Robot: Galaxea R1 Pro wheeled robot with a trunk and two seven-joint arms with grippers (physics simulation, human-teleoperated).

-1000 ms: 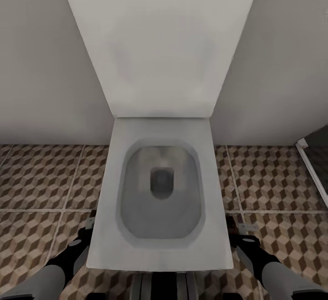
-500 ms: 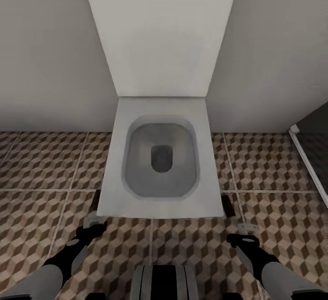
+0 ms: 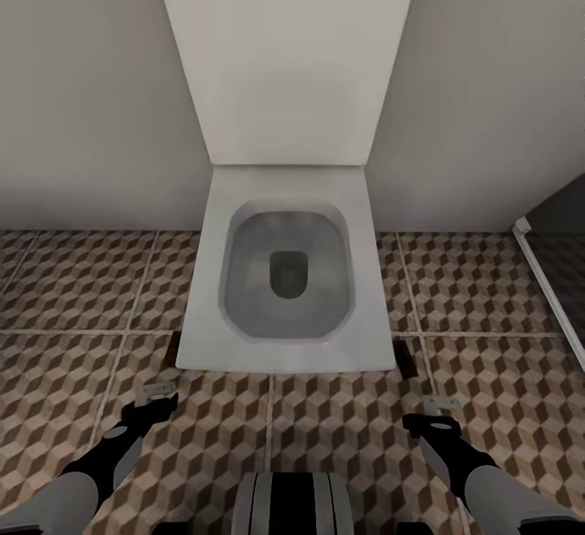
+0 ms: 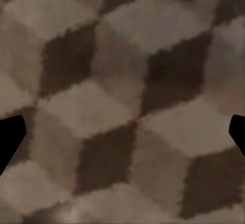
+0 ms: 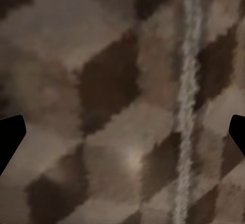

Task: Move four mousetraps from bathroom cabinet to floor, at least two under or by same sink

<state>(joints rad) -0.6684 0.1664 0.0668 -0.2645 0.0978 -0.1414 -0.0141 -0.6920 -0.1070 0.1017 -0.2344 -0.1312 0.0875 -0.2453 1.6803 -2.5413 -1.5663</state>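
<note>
Toilet (image 3: 284, 275) on floor (image 3: 73, 308), against wall (image 3: 89, 88)

Light is soft, even and flat, with no glare. The toilet (image 3: 284, 275) casts only faint shadow at its base, toward 6 o'clock. The floor tiles (image 3: 65, 291) look sharp from the head, but coarse and blurred in both wrist views.

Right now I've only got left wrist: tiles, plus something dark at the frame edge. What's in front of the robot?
Observer: A white toilet, bowl open, straight ahead against the wall.
Operator: And the dark thing?
Observer: A dark brown piece on the floor by the toilet's front corner, ahead of the left hand. Too small to identify.
Operator: Other side?
Observer: A similar piece lies at the opposite front corner, ahead of the right hand.
</note>
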